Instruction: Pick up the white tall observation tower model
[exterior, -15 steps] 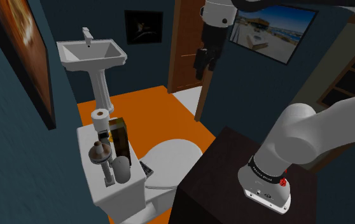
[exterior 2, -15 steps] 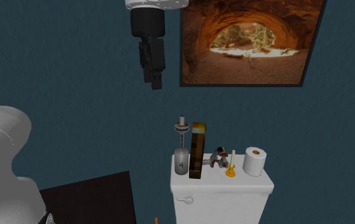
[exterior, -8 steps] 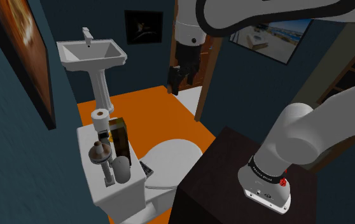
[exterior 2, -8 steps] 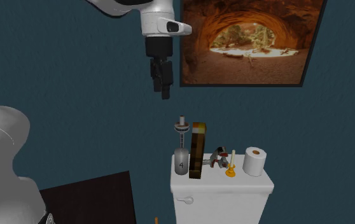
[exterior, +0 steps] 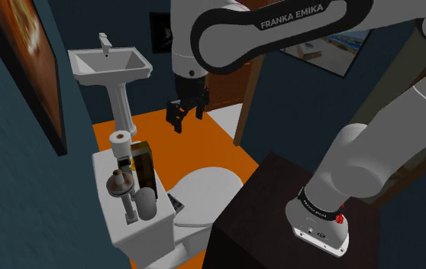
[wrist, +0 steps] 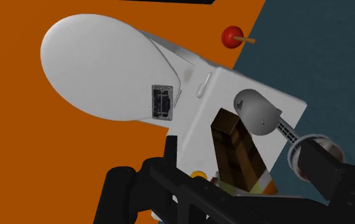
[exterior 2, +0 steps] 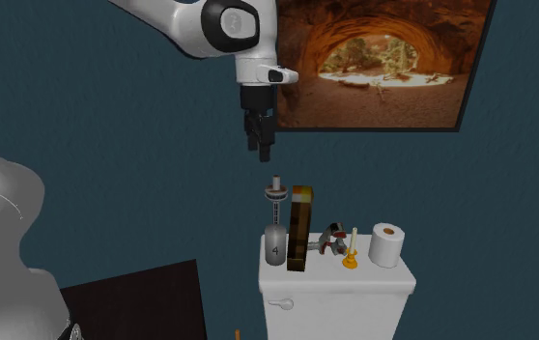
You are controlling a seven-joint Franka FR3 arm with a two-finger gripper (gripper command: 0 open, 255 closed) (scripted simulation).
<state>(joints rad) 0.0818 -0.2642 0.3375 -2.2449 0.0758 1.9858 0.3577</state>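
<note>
The tower model (exterior 2: pixel 275 196) is a thin pale shaft with a disc near its top. It stands upright at the end of the toilet tank lid (exterior 2: pixel 379 278), next to a grey rounded weight (exterior 2: pixel 274 247). In the shoulder view the tower model (exterior: pixel 120 186) is at the tank's near end. My black gripper (exterior 2: pixel 263 152) hangs in the air higher than the tower and well off to its right in the shoulder view, touching nothing. It points down toward the orange floor to the right of the tank in the shoulder view, gripper (exterior: pixel 179 122). In the wrist view the gripper (wrist: pixel 236 184) is open with its fingers wide apart, and the tower model (wrist: pixel 308 151) lies ahead by the right finger.
On the lid also stand a tall brown box (exterior 2: pixel 301 227), a yellow candle holder (exterior 2: pixel 352 254) and a paper roll (exterior 2: pixel 386 244). A framed picture (exterior 2: pixel 383 60) hangs above them. A pedestal sink (exterior: pixel 111 67) stands farther back, the dark stand (exterior: pixel 269 218) near the toilet seat (exterior: pixel 204 195).
The arm has swung over and down: the gripper moved left and lower in the shoulder view, right and lower in the second exterior view, ending up and to the right of the tank in the shoulder view. The objects have not moved.
</note>
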